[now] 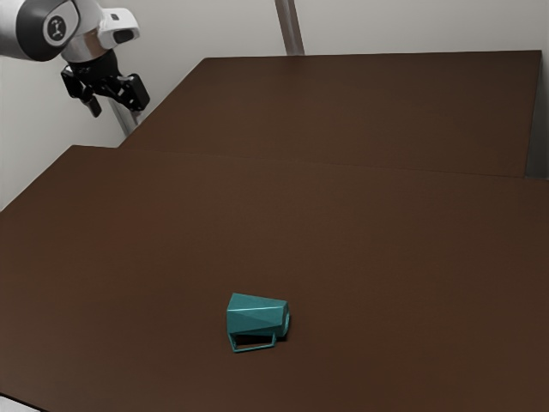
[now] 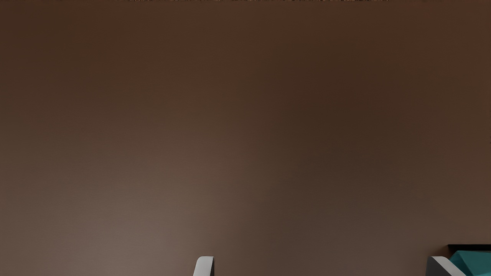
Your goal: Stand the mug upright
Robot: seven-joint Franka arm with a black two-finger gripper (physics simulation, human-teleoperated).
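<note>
A soft, pale glare lies on the dim tabletop point(image 2: 115, 230).

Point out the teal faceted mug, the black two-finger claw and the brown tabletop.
Teal faceted mug point(image 1: 256, 318): exterior view, on the side of its body.
Black two-finger claw point(image 2: 323, 265): wrist view, midway between its fingertips.
Brown tabletop point(image 1: 395, 283): exterior view, on its bare surface.

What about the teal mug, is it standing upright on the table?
No, in the exterior view the mug lies on its side on the brown table.
</note>
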